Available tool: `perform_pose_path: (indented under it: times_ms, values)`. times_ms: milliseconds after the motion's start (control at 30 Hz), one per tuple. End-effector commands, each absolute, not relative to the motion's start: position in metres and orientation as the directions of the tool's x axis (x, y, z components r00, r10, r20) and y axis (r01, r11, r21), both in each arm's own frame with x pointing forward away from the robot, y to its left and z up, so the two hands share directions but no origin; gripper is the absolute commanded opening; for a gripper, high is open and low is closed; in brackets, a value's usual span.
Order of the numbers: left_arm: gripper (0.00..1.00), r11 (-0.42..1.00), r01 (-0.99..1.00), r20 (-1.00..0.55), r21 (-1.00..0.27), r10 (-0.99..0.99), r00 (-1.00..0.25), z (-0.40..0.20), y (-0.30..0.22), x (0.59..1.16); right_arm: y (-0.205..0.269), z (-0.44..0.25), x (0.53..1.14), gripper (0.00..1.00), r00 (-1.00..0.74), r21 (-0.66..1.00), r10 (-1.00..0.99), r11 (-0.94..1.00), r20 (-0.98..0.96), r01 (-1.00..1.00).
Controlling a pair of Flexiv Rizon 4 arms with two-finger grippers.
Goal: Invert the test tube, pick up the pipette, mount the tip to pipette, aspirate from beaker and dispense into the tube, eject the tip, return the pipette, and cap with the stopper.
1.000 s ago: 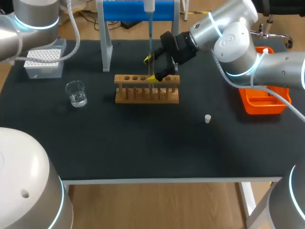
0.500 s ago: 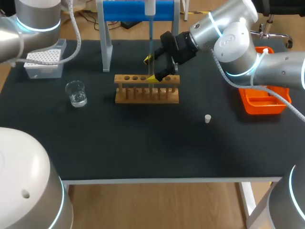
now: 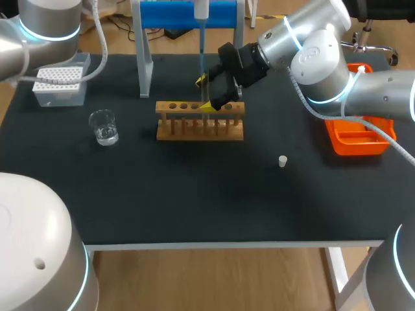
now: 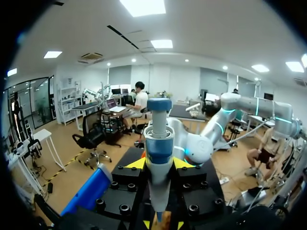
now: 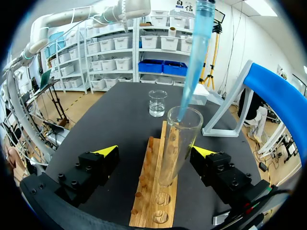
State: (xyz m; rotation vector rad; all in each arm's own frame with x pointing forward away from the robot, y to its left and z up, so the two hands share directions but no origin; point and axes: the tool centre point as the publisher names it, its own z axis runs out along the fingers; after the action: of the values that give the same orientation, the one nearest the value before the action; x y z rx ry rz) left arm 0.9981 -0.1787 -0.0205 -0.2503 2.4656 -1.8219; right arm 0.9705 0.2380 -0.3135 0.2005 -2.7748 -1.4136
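Observation:
In the left wrist view my left gripper [image 4: 159,165] is shut on the white and blue pipette [image 4: 159,143]. The pipette [image 3: 202,9] hangs over the wooden rack [image 3: 200,121], its blue tip [image 3: 201,52] pointing down. The tip's end [image 5: 194,57] is in the mouth of the glass test tube [image 5: 176,143], which stands upright in the rack [image 5: 151,201]. My right gripper [image 5: 155,152] stands open, one finger on each side of the tube without touching it. This gripper [image 3: 205,93] sits just behind the rack. The white stopper [image 3: 283,161] lies on the mat, right of the rack.
The beaker [image 3: 104,126] with water stands left of the rack, with a tip box [image 3: 59,84] behind it. The blue pipette stand [image 3: 188,14] is at the back middle. An orange tray [image 3: 360,139] sits at the right edge.
The pipette and its tip have barely moved over the tube. My right gripper has kept still.

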Motion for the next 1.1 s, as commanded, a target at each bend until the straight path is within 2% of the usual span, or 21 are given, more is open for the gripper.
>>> perform_pose_path:
  times_ms: [33, 400, 1100]
  values:
    - [0.00, 0.266, -0.086, 0.038, -0.960, -0.181, -0.983, -0.023, -0.178, 0.996, 0.237, -0.312, 0.971, 1.00, -0.991, 0.805, -0.126, 0.584, -0.037, -0.104]
    - [0.00, 0.222, -0.076, 0.037, -0.972, -0.174, -0.984, -0.023, -0.181, 0.998, 0.237, -0.312, 0.971, 1.00, -0.991, 0.805, -0.126, 0.584, -0.037, -0.104]
    - [0.00, 0.234, -0.093, 0.054, -0.968, -0.167, -0.984, -0.024, -0.182, 0.987, 0.237, -0.312, 0.971, 1.00, -0.991, 0.805, -0.126, 0.584, -0.037, -0.104]
